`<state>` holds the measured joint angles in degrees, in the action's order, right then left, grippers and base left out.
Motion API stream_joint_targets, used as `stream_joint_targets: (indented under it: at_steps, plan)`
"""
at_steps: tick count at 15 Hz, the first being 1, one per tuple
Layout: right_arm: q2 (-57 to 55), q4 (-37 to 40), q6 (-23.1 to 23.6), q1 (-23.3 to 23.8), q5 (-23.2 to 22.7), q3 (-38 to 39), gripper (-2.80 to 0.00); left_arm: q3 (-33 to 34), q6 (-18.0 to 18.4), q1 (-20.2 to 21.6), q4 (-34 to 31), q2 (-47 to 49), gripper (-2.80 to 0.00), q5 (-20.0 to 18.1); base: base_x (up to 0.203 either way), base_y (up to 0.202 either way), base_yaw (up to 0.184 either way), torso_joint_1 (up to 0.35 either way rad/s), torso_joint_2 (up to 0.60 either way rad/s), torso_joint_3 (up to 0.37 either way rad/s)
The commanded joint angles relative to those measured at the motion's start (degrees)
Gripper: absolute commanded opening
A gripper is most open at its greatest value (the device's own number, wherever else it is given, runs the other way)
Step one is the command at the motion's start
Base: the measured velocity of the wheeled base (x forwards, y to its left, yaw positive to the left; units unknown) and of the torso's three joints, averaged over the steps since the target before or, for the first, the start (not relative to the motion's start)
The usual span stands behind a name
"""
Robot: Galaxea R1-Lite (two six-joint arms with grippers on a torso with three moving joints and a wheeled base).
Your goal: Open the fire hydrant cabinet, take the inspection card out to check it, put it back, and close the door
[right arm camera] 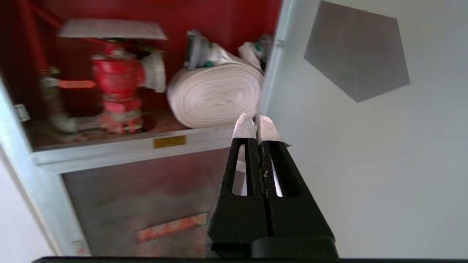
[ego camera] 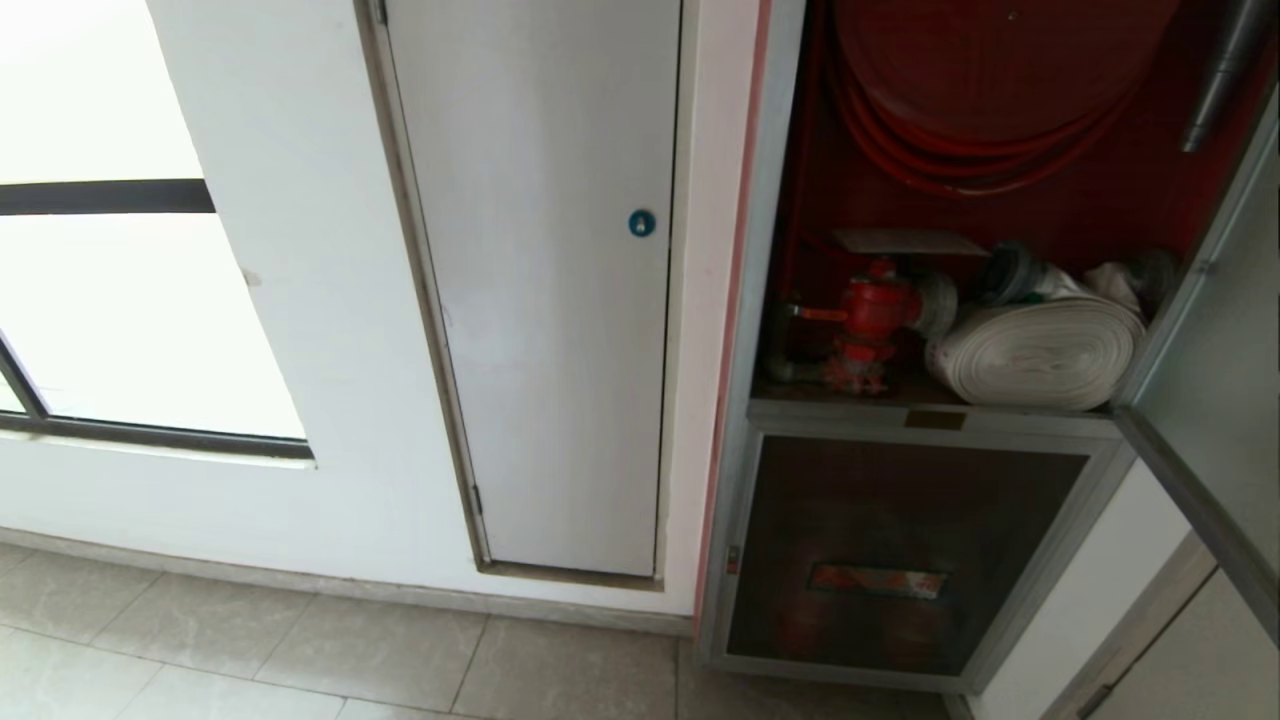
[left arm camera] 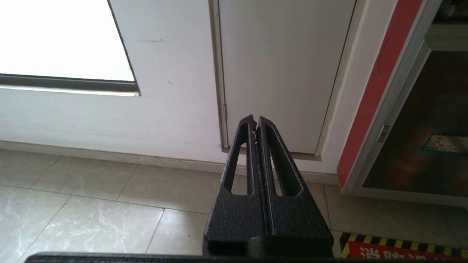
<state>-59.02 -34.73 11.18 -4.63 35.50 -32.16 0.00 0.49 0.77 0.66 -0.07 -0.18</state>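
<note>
A: Where does the job stand?

B: The fire hydrant cabinet [ego camera: 940, 420] is open. Its door [ego camera: 1215, 400] is swung out to the right of the cabinet, so the first step looks done. Inside the red-lined upper bay sit the red hydrant valve [ego camera: 865, 320], the white rolled hose [ego camera: 1040, 350] beside it, and the red coiled hose [ego camera: 960, 130] above both.

A: And the inspection card?

B: A flat pale card [ego camera: 905, 242] rests just above the valve inside the cabinet. I judge that this is the inspection card, though nothing on it can be read. Neither gripper holds it, so whether the check has happened cannot be told from here.

A: The grippers?

B: The right gripper [right arm camera: 256, 122] is in front of the cabinet, near its crossbar and the edge of the open door, with its taped fingertips pressed together on nothing. The left gripper [left arm camera: 255, 122] hangs well left of the cabinet, facing the plain white panel [ego camera: 545, 280] with the blue round lock [ego camera: 641, 223], pincer together too and empty.

A: What remains?

B: At least closing the door; possibly taking out, checking and returning the card as well.
</note>
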Motion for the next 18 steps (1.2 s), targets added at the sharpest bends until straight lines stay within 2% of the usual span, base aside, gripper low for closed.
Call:
stream_joint_targets:
  at_steps: [1,4,9,11,13,15,18]
  plan:
    - [5.82,-0.18,0.12,-1.60,0.12,2.52,-2.80,0.35,0.04,0.02,0.04,-0.01,-2.80,0.01,0.000,0.000,0.000,0.000,0.00,0.000]
    - [16.06,3.03,0.91,-1.81,-0.04,5.88,-2.80,0.35,0.04,0.02,0.04,-0.01,-2.80,0.01,0.000,0.000,0.000,0.000,0.00,0.000]
    - [36.47,25.03,1.34,-1.46,-0.18,4.62,-2.80,0.35,0.04,0.02,0.04,-0.01,-2.80,0.01,0.000,0.000,0.000,0.000,0.00,0.000]
    - [42.29,31.44,1.40,1.43,0.72,4.54,-2.80,0.35,0.02,0.02,0.04,0.01,-2.80,0.01,0.000,0.000,0.000,0.000,0.00,0.000]
    - [46.78,35.28,1.07,2.95,-0.30,5.44,-2.80,0.35,-0.04,0.02,0.04,-0.01,-2.80,0.01,0.000,0.000,0.000,0.000,0.00,0.000]
    - [49.17,36.30,-2.95,3.61,-7.29,8.79,-2.80,0.35,0.04,0.02,0.04,-0.01,-2.80,0.01,0.000,0.000,0.000,0.000,0.00,0.000]
    - [54.78,37.76,-6.09,4.07,-20.68,17.96,-2.80,0.35,0.04,0.02,0.04,-0.01,-2.80,0.01,0.000,0.000,0.000,0.000,0.00,0.000]
